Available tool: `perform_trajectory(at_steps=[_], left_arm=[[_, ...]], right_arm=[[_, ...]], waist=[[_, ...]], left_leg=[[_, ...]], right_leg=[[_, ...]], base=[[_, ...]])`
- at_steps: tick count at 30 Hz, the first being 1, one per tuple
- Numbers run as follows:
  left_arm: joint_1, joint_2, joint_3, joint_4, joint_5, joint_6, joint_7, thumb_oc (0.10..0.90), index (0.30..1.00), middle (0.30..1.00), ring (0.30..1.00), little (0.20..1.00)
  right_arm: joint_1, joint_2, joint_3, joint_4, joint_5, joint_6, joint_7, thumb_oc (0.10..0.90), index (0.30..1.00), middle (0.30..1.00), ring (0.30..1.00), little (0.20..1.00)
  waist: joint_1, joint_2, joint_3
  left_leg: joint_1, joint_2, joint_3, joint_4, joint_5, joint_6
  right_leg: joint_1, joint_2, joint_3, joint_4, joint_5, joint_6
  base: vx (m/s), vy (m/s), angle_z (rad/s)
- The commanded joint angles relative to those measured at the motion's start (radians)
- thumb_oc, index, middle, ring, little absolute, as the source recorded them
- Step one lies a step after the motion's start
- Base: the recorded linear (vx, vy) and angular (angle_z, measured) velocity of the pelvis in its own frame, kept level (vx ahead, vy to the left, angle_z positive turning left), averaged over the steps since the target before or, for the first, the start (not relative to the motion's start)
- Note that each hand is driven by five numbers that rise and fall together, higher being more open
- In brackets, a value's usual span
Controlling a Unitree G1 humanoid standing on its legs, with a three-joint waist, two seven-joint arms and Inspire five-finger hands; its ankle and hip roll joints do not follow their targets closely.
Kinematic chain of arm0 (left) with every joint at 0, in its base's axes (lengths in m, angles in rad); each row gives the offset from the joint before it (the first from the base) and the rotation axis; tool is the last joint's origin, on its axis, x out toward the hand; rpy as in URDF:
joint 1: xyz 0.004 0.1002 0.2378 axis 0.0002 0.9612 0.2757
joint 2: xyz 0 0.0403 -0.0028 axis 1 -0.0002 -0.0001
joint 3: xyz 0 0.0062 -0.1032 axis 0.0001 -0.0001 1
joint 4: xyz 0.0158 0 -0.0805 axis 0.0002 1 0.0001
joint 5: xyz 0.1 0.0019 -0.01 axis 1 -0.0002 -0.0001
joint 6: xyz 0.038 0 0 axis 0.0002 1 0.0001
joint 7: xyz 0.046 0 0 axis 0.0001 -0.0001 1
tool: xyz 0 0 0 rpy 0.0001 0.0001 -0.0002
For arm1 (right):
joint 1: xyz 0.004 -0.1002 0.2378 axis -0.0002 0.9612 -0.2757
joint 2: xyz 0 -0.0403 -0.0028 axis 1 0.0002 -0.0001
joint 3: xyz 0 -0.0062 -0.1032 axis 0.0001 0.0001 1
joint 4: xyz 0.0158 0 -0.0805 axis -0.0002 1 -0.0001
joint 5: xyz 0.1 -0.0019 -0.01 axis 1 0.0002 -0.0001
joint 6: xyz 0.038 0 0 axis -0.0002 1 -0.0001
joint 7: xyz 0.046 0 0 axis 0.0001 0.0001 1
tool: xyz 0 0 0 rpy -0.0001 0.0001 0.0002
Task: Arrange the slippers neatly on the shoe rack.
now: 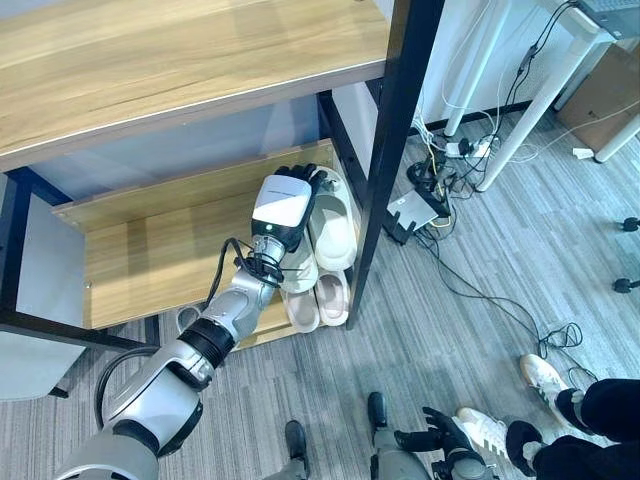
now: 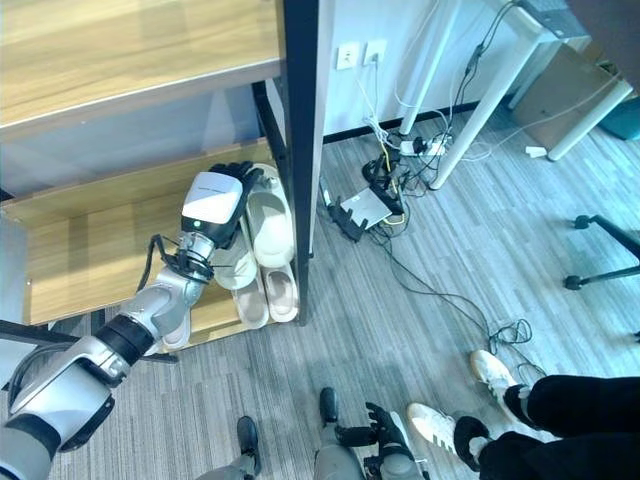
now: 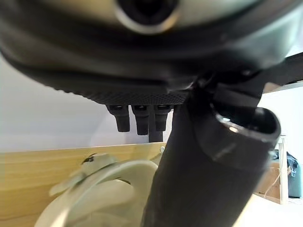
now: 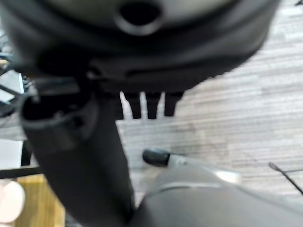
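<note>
Reaching in from the lower left, the left hand (image 1: pixel 283 207) hangs over the bottom shelf (image 1: pixel 150 255) of the shoe rack (image 1: pixel 400 110), at its right end beside the black upright post. Its fingers (image 3: pixel 136 122) point toward the back of the shelf, straight and relaxed, with nothing pinched between them and the thumb (image 3: pixel 215 156). Directly beneath and just beside the hand lie the slippers. One cream slipper (image 1: pixel 333 225) rests lengthwise on the shelf next to the post, its toe toward the back wall. A second cream slipper (image 1: pixel 299 272) lies partly under the wrist, close against the first. Two more pale slippers (image 1: pixel 322 300) sit at the front edge of the shelf, side by side, their heels at the lip of the board. In the left wrist view a cream slipper strap curves up just under the thumb, with the wooden shelf behind it.

The right hand (image 2: pixel 385 432) hangs low near the grey floor (image 1: pixel 480 320), well apart from the rack, its fingers loosely spread and holding nothing. A person's white shoes (image 2: pixel 470 400) stand on the floor to the right.
</note>
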Motion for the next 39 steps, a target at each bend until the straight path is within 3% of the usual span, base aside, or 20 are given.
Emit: perform_trajectory(at_steps=[1,12,27,39], left_arm=[[-0.106,-0.011,0.076,-0.029,0.049,-0.012,0.088,0.800,0.900,0.900,0.900,0.900],[-0.038,0.027,0.123,-0.066,0.023,-0.019,0.091,0.800,0.900,0.900,0.900,0.900],[0.153,0.071,0.270,-0.217,-0.038,-0.056,0.121,0.800,0.900,0.900,0.900,0.900],[0.327,0.080,0.399,-0.437,-0.188,-0.186,0.159,0.800,0.900,0.900,0.900,0.900]], right_arm=[[0.016,-0.010,-0.021,0.014,-0.024,-0.027,-0.038,0.800,0.900,0.900,0.900,0.900],[0.014,-0.011,-0.035,0.014,-0.047,-0.019,-0.057,0.800,0.900,0.900,0.900,0.900],[0.033,0.011,-0.052,0.014,-0.069,-0.009,-0.063,0.800,0.900,0.900,0.900,0.900],[0.047,0.030,-0.057,0.006,-0.077,-0.004,-0.058,0.800,0.900,0.900,0.900,0.900]], waist=[[0.025,0.002,-0.008],[0.037,-0.006,-0.023],[0.056,-0.003,-0.034],[0.077,-0.008,-0.061]], left_leg=[[0.005,-0.029,0.041,0.003,-0.098,-0.007],[0.019,-0.029,0.035,0.003,-0.102,-0.007],[0.033,-0.029,0.031,0.003,-0.105,-0.008],[0.069,-0.031,0.026,0.003,-0.110,-0.011]], right_leg=[[0.061,0.025,0.005,0.014,-0.152,0.072],[0.077,0.027,0.002,0.010,-0.156,0.071],[0.093,0.031,0.001,0.007,-0.160,0.063],[0.137,0.034,-0.007,0.005,-0.172,0.058]], base=[[0.00,0.000,0.00],[0.00,0.000,0.00],[0.00,-0.001,0.00],[0.01,-0.003,0.00]])
